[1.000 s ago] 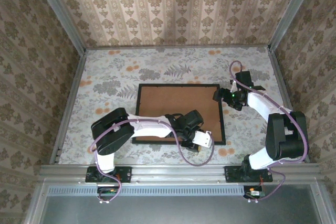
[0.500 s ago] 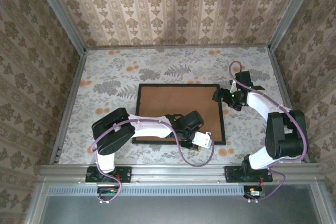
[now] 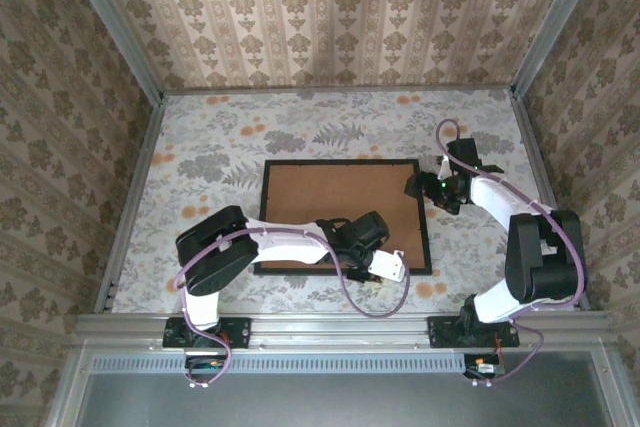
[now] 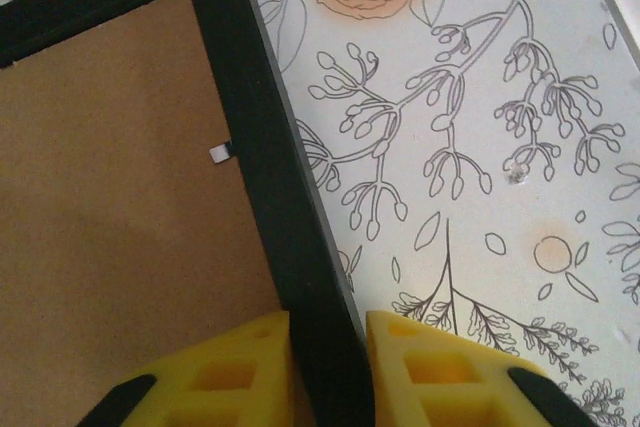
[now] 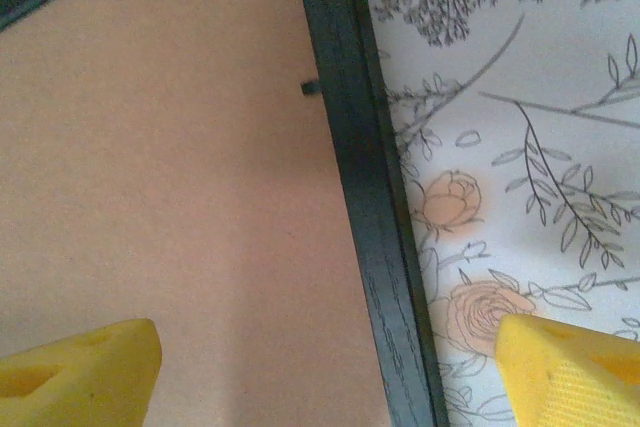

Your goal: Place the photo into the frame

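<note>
Frame lying back-up at mid-table, gripped on its lower rail

In the top view the frame (image 3: 343, 162) is seen flat at the centre of the flowered table (image 3: 220, 137), its brown backing board (image 3: 340, 212) turned up. The left gripper (image 4: 328, 325) is clamped on the black lower rail towards the lower right corner, with one yellow finger (image 4: 230, 367) over the board and the other over the table. The right gripper (image 5: 325, 337) is held wide apart astride the right-hand rail, near the upper right corner

top: high behind arms, down on whole table (image 3: 200, 137) | wrists: close, facing down | shared: frame (image 4: 268, 167) rail
</note>
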